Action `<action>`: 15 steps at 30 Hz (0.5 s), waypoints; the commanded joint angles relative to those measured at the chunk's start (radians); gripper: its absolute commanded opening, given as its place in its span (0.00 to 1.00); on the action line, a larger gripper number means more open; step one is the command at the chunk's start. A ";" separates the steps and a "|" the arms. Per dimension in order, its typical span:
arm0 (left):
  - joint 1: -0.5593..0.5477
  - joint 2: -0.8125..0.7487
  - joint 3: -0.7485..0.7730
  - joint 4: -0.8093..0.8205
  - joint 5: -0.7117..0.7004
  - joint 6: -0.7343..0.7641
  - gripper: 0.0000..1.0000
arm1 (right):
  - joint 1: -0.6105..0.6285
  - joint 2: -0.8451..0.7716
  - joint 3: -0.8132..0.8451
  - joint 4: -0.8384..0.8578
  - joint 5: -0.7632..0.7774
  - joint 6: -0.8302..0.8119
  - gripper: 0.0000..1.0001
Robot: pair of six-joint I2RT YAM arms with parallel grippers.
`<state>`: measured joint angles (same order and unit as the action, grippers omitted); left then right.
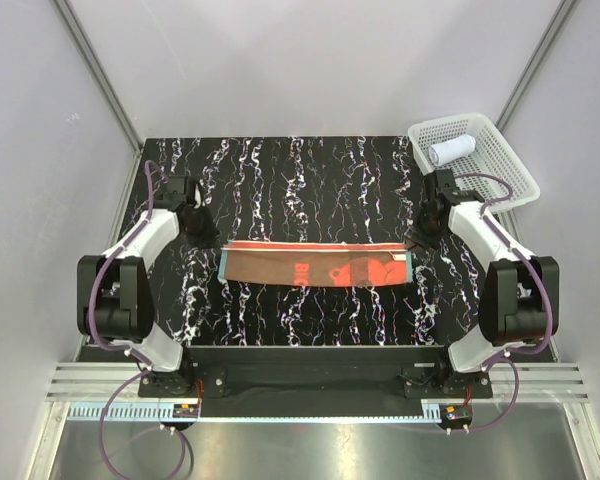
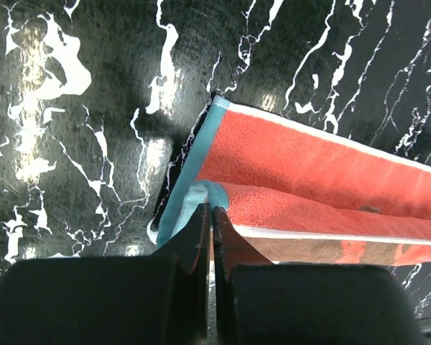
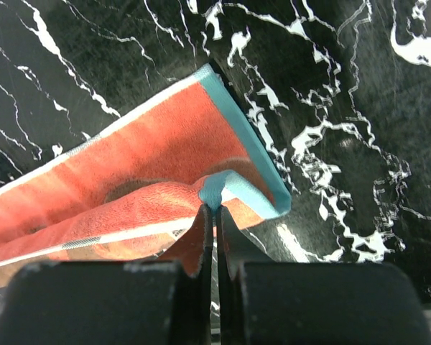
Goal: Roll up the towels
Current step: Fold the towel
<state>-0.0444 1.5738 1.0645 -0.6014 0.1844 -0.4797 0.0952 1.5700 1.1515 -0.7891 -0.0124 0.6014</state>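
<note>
The orange-red towel (image 1: 315,267) with teal edging lies across the middle of the table as a long, flat, folded strip. My left gripper (image 1: 217,243) is shut on the teal edge at the strip's left end. In the left wrist view the gripper (image 2: 212,210) pinches that lifted edge of the towel (image 2: 309,172). My right gripper (image 1: 413,243) is shut on the teal edge at the right end. In the right wrist view the gripper (image 3: 215,207) pinches a raised fold of the towel (image 3: 151,151). The white towel (image 1: 450,150) lies rolled inside the basket.
A white plastic mesh basket (image 1: 500,175) stands at the table's back right corner, just behind my right arm. The black marbled tabletop (image 1: 300,170) stretches behind the strip. Grey walls close in on the left, right and back.
</note>
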 commanded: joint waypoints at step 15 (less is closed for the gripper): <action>0.006 0.109 0.104 0.025 -0.008 0.033 0.05 | -0.011 0.145 0.094 0.063 0.014 -0.031 0.00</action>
<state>-0.0444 1.6672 1.1179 -0.6003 0.1833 -0.4667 0.0948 1.6951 1.2015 -0.7525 -0.0124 0.5888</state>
